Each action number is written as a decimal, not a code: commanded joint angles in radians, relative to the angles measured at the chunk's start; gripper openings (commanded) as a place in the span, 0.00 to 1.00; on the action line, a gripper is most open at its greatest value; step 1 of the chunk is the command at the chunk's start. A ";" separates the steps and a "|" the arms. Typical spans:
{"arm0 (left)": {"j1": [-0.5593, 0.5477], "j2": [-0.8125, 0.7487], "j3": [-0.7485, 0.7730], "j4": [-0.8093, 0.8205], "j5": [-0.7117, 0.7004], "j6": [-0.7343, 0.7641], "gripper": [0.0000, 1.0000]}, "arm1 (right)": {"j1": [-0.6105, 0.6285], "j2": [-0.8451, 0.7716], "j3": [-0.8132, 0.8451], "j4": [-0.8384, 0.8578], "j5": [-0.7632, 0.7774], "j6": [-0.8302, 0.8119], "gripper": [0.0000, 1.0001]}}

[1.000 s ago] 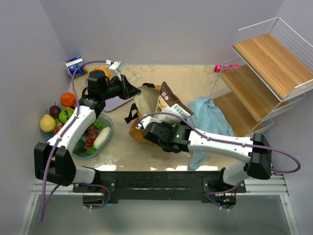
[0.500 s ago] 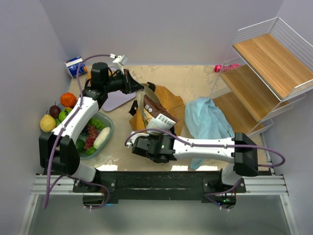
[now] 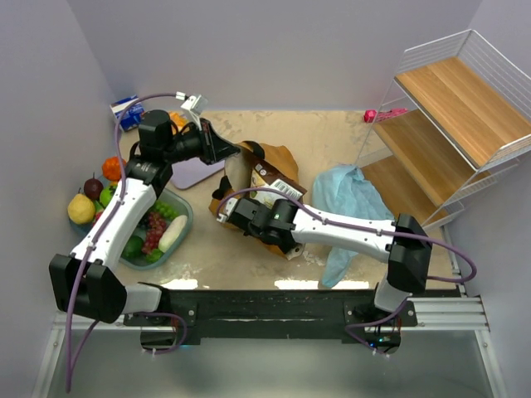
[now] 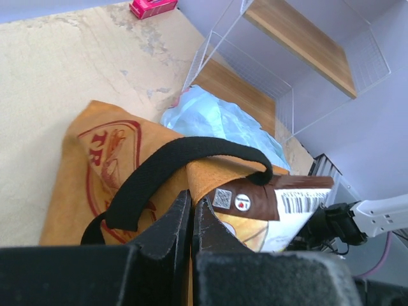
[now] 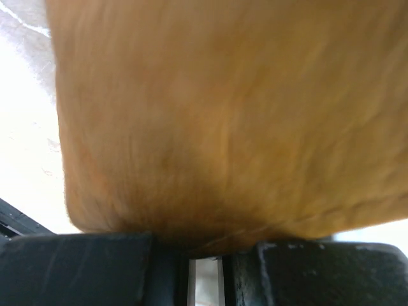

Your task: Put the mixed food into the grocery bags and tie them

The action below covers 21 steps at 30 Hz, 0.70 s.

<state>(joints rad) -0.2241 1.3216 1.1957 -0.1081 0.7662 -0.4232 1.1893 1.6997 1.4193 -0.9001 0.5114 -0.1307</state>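
Note:
The mustard-tan tote (image 3: 289, 162) lies mid-table with its mouth open to the left. My left gripper (image 3: 232, 152) is shut on its rim beside a black handle (image 4: 166, 169); the left wrist view shows the fabric pinched between the fingers (image 4: 192, 199). A brown snack packet (image 3: 270, 184) pokes into the mouth, its barcode end (image 4: 305, 201) outward. My right gripper (image 3: 254, 207) is shut on the tote's fabric and also shows in the left wrist view (image 4: 336, 223). The right wrist view shows only tan fabric (image 5: 223, 115) above nearly closed jaws. The light-blue plastic bag (image 3: 355, 199) lies to the right.
A pear (image 3: 80, 209), plum (image 3: 93, 187), green apple (image 3: 110, 194) and orange (image 3: 114, 168) sit at the left wall. A teal tub (image 3: 189, 217) holds more produce. A blue carton (image 3: 129, 110) stands at the back left, and a wire shelf (image 3: 448, 124) at the right.
My right gripper has shifted slightly left. My left gripper stays shut on the rim and has risen slightly.

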 commanded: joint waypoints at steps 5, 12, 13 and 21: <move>0.015 -0.035 0.019 0.067 0.027 -0.017 0.00 | -0.034 -0.048 0.145 -0.008 -0.111 0.032 0.36; 0.015 0.039 0.065 0.047 -0.059 -0.049 0.00 | -0.034 -0.139 0.188 -0.054 -0.235 0.165 0.70; 0.015 0.045 0.068 0.050 -0.064 -0.055 0.00 | -0.033 -0.179 0.179 -0.054 -0.250 0.187 0.71; 0.020 0.087 0.113 0.056 -0.113 -0.069 0.00 | -0.037 -0.429 -0.029 0.007 -0.353 0.503 0.71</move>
<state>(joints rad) -0.2157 1.3975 1.2442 -0.1143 0.6849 -0.4690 1.1572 1.3746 1.4849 -0.9188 0.2100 0.1642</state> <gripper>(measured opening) 0.039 0.726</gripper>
